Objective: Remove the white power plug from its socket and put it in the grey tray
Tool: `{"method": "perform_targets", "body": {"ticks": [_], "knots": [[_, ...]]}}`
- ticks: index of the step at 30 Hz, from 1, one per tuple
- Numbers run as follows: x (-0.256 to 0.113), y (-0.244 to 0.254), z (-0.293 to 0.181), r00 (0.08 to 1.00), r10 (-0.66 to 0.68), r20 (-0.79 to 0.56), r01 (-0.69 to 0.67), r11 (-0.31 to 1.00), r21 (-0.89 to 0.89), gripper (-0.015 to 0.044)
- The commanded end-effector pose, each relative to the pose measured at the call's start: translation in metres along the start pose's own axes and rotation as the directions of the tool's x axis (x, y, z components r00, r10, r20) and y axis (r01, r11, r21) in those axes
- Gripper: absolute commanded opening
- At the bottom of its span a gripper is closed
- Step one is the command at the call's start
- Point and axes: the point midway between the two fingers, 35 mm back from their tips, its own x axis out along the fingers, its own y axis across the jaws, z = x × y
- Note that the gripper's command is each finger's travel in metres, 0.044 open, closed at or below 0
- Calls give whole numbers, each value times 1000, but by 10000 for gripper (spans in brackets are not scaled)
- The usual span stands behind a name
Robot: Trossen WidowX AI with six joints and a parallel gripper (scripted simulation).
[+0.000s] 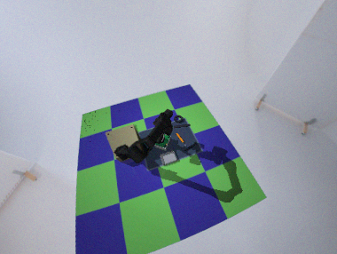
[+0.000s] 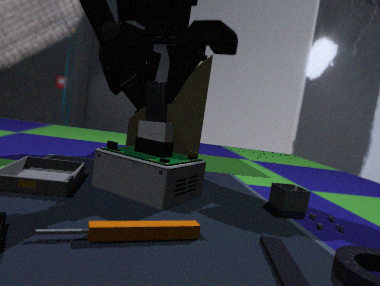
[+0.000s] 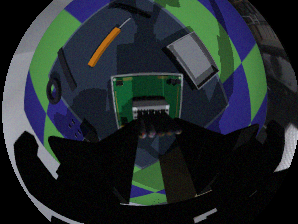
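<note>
- End effector (image 2: pixel 156 102) (image 3: pixel 156 123): fingers partly apart, closed on the dark wire bundle (image 2: pixel 156 97) (image 3: pixel 155 122) above the plug.
- Power plug (image 2: pixel 155 131) (image 3: pixel 151 107): white, roughly upright at its black socket on the board; whether it is fully seated is hard to judge in this dim view.
- Circuit board (image 1: pixel 164 141) (image 2: pixel 122 151) (image 3: pixel 125 92): green, on top of a pale vented box (image 2: pixel 130 177).
- Tray (image 1: pixel 168 157) (image 2: pixel 55 186) (image 3: pixel 195 52): grey, shallow, near the pale box, with no plug in it.
- Screwdriver (image 1: pixel 180 138) (image 2: pixel 145 231) (image 3: pixel 104 47): orange handle, lying flat.
- Block (image 2: pixel 289 200): small, dark grey, near four tiny pieces.
- Ring (image 2: pixel 345 272) (image 3: pixel 49 90): black, flat, near a dark strip (image 2: pixel 282 260) (image 3: pixel 67 70).
</note>
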Motion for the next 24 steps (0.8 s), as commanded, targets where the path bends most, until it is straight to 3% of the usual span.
{"method": "perform_targets", "body": {"ticks": [1,8,17,24], "knots": [[-21,4,-1,1000,8,18,-7,1000,-16,0],[-25,4,-2,1000,8,18,-7,1000,-17,0],[6,4,-1,1000,7,19,-7,1000,-16,0],[6,4,-1,1000,7,19,-7,1000,-16,184]]}}
